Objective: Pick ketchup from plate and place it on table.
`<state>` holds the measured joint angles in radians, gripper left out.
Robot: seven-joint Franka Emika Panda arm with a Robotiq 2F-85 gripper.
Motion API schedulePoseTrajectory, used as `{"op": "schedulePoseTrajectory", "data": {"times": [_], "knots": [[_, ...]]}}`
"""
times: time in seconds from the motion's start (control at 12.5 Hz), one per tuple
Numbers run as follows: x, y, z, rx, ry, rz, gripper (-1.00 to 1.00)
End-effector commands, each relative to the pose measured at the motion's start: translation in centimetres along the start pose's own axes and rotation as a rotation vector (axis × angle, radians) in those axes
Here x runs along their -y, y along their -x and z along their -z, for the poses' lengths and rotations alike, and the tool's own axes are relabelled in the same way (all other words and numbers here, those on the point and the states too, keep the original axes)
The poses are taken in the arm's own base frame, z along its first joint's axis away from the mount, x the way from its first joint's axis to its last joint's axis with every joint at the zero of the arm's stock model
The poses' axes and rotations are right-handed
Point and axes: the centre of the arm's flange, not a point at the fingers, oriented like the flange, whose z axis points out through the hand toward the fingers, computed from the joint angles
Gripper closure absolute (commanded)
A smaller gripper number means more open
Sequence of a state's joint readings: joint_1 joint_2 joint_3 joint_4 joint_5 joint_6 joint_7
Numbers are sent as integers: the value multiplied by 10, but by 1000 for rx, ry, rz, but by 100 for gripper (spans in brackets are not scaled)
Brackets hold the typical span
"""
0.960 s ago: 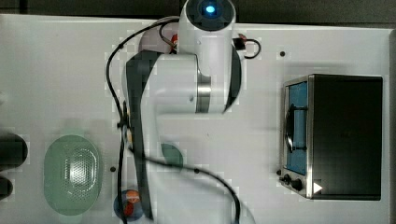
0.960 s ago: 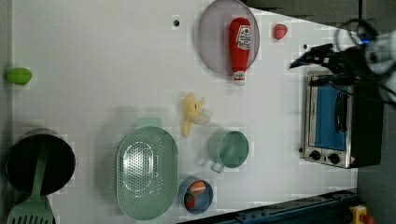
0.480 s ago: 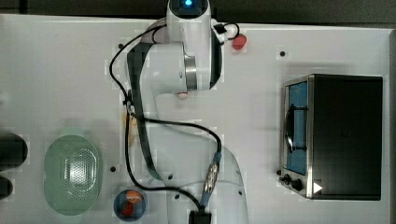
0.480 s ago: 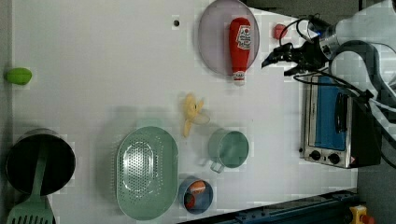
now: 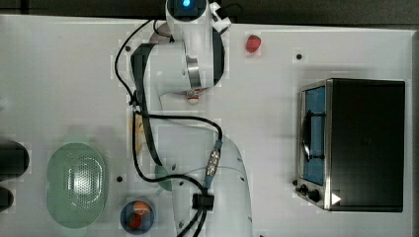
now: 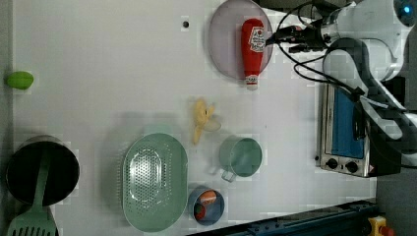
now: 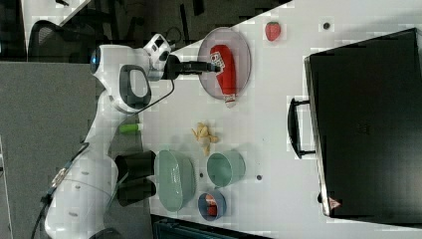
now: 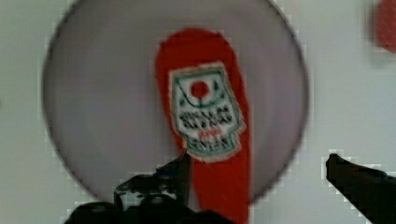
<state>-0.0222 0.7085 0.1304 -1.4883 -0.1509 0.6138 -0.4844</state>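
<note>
- The ketchup (image 6: 252, 49) lies flat on the grey plate (image 6: 223, 44), its whitish cap end poking over the rim onto the white bench (image 6: 123, 73).
- The hand (image 6: 287, 40) hangs above the plate, fingers (image 8: 177, 175) spread wide, gripping nothing.
- A strawberry (image 7: 272, 31) sits on the bench just beside the plate.
</note>
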Motion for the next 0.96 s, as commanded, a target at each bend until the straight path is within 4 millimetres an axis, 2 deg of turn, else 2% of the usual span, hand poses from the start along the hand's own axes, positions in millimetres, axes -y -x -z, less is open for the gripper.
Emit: {"op": "schedulePoseTrajectory", "data": {"times": [0.08,0.32,0.72,0.8,0.96], "knots": [[21,3,-25,-3,-12,74,-100],[23,5,-56,5,-12,81,-100],[27,5,-91,-28,-30,87,-100],[28,4,-92,-41,-35,88,-92],[28,3,-94,-50,-37,87,-43]]}}
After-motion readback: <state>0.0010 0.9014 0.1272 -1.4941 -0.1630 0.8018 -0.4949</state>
